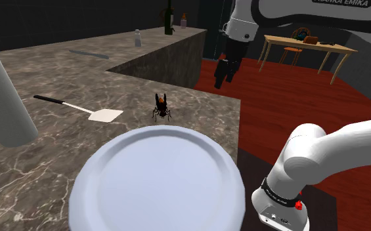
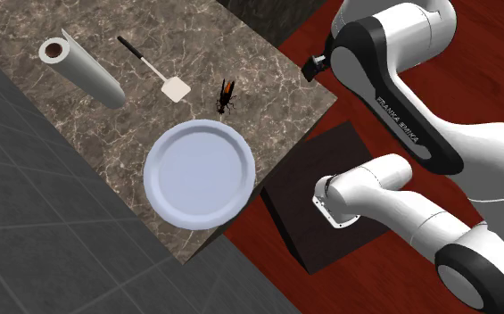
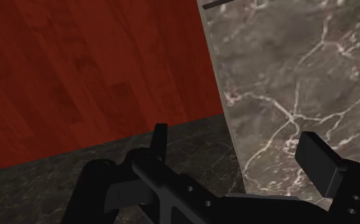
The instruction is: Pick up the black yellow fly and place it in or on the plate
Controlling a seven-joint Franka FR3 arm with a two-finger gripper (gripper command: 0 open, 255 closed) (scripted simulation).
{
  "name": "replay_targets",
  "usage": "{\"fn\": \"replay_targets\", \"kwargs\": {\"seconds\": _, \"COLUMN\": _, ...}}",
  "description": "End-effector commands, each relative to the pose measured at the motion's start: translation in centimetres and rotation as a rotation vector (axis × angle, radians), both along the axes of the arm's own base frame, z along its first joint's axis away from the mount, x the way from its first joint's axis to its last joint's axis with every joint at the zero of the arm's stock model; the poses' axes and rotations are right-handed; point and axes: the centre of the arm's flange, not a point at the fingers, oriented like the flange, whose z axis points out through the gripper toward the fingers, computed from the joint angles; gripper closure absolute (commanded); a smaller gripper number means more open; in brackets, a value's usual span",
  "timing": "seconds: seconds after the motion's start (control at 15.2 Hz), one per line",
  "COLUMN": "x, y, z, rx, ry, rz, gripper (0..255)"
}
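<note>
Fly (image 1: 163, 107), black with an orange-yellow patch, stands on the marble bench (image 1: 52, 172) just beyond the far rim of the white plate (image 1: 157, 187), not on it. The claw (image 1: 219, 82) hangs in the air toward the shoulder view's right of the fly, well apart from it. It is above the bench's edge by the red floor (image 1: 289, 98), its fingers spread wide with nothing between them.

Round white plate (image 1: 157, 177) cut off by frame bottom, shoulder view. Pale grey cylinder (image 1: 0, 98) cut at left edge. Bottles (image 1: 169, 18) far back on marble tabletop (image 1: 59, 65) too small to identify. Black claw (image 2: 315, 66) mostly hidden behind white arm (image 2: 392, 80), second exterior view.
</note>
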Motion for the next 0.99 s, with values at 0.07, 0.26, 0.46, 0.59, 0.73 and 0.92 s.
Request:
{"fn": "replay_targets", "kwargs": {"seconds": 0.07, "x": 0.4, "y": 1.3, "z": 0.1, "rx": -0.002, "ry": 0.006, "rz": -0.001, "gripper": 0}}
{"fn": "replay_targets", "kwargs": {"seconds": 0.26, "x": 1.5, "y": 5.3, "z": 0.4, "rx": -0.008, "ry": 0.025, "rz": -0.006, "gripper": 0}}
{"fn": "replay_targets", "kwargs": {"seconds": 0.46, "x": 2.7, "y": 9.2, "z": 0.7, "rx": -0.014, "ry": 0.043, "rz": -0.010, "gripper": 0}}
{"fn": "replay_targets", "kwargs": {"seconds": 0.59, "x": 3.4, "y": 11.9, "z": 0.8, "rx": -0.018, "ry": 0.056, "rz": -0.013, "gripper": 0}}
{"fn": "replay_targets", "kwargs": {"seconds": 0.73, "x": 4.2, "y": 14.5, "z": 0.9, "rx": -0.022, "ry": 0.068, "rz": -0.015, "gripper": 0}}
{"fn": "replay_targets", "kwargs": {"seconds": 0.92, "x": 5.4, "y": 18.4, "z": 1.1, "rx": -0.028, "ry": 0.087, "rz": -0.020, "gripper": 0}}
